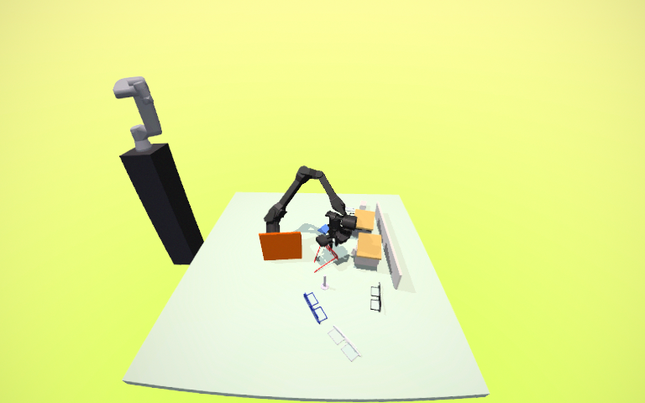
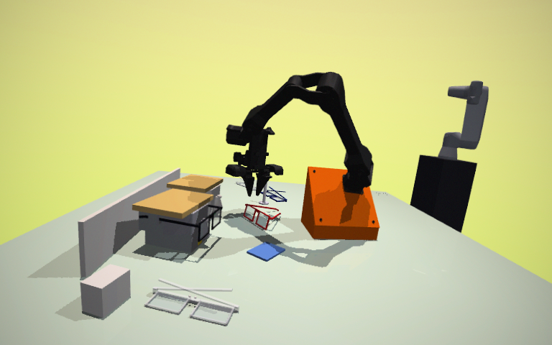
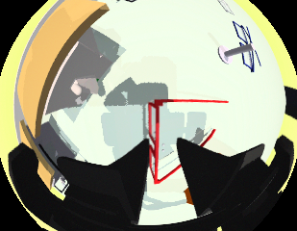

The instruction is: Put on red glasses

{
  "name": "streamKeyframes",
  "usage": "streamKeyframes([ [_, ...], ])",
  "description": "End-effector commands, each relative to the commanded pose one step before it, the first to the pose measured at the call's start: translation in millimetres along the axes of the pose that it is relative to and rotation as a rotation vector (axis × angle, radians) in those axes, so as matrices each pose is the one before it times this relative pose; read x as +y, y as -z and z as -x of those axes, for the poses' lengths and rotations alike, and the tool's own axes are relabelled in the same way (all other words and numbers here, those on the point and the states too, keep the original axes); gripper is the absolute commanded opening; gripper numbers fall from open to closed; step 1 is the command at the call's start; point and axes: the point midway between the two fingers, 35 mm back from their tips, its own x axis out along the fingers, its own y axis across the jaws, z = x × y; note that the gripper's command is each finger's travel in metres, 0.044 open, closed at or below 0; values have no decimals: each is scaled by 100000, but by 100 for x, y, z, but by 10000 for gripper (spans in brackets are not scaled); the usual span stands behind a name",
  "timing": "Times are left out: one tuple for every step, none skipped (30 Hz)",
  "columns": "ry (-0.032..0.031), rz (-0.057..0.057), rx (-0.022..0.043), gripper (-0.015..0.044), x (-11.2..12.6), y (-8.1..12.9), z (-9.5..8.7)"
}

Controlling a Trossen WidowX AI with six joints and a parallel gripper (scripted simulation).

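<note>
Your gripper [image 2: 255,190] hangs just above red glasses [image 2: 261,215], fingers part-closed w/ gap, gripping nothing. Glasses lie on table [image 2: 399,277], between orange block [image 2: 338,205] & near tan-topped head [image 2: 176,218].

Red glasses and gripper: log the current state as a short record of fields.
target: red glasses, on the table, not lifted
gripper: gripper pointing down above the glasses, fingers partly closed, holding nothing
nearer head: display head already wears black glasses
other glasses: blue pair, clear pair, both flat on the table
task stage: approach, grasp not yet made
</note>
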Motion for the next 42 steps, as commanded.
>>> streamKeyframes([
  [-403, 203, 490, 120, 77, -42, -28],
  [0, 0, 0, 120, 0, 0, 0],
  [0, 0, 0, 120, 0, 0, 0],
  [1, -1, -3, 120, 4, -2, -28],
  [1, -1, -5, 120, 8, -4, -54],
  [2, -2, -8, 120, 12, -6, -80],
  [2, -2, -10, 120, 16, -8, -107],
  [2, -3, -11, 120, 20, -10, -134],
  [2, -3, -12, 120, 23, -11, -157],
  [2, -3, -11, 120, 24, -10, -165],
  [1, -3, -10, 120, 23, -10, -166],
  [1, -2, -9, 120, 23, -9, -166],
  [0, -2, -7, 120, 23, -8, -166],
  [-1, -2, -6, 120, 22, -7, -166],
  [-1, -2, -5, 120, 22, -6, -166],
  [-1, -1, -3, 120, 21, -5, -166],
  [-2, -1, -2, 120, 21, -4, -165],
  [-2, -1, -1, 120, 20, -4, -165],
  [-3, -1, 1, 120, 20, -3, -165],
  [-3, -1, 2, 120, 19, -2, -165],
  [-4, -1, 4, 120, 19, 0, -165],
  [-4, 0, 5, 120, 18, 0, -165],
  [-5, 0, 6, 120, 18, 2, -165],
  [-5, 0, 8, 120, 17, 3, -165],
  [-5, 0, 9, 120, 17, 4, -164],
  [-6, 0, 10, 120, 16, 4, -164],
  [-6, 0, 12, 120, 16, 5, -164],
  [-6, 0, 13, 120, 15, 6, -164],
  [-7, 1, 15, 120, 15, 7, -164],
  [-7, 1, 16, 120, 14, 8, -164],
  [-7, 1, 18, 120, 13, 8, -163],
  [-8, 1, 19, 120, 13, 9, -163],
  [-8, 1, 20, 120, 12, 10, -163],
  [-8, 1, 22, 120, 12, 11, -163],
  [-9, 1, 23, 120, 11, 12, -163],
  [-9, 2, 25, 120, 11, 12, -163],
  [-9, 2, 26, 120, 10, 13, -162],
  [-9, 2, 28, 120, 10, 14, -162],
  [-10, 2, 29, 120, 9, 15, -162],
  [-10, 2, 31, 120, 8, 16, -162],
  [-10, 2, 32, 120, 8, 16, -162],
  [-8, 2, 27, 120, 6, 14, -130],
])
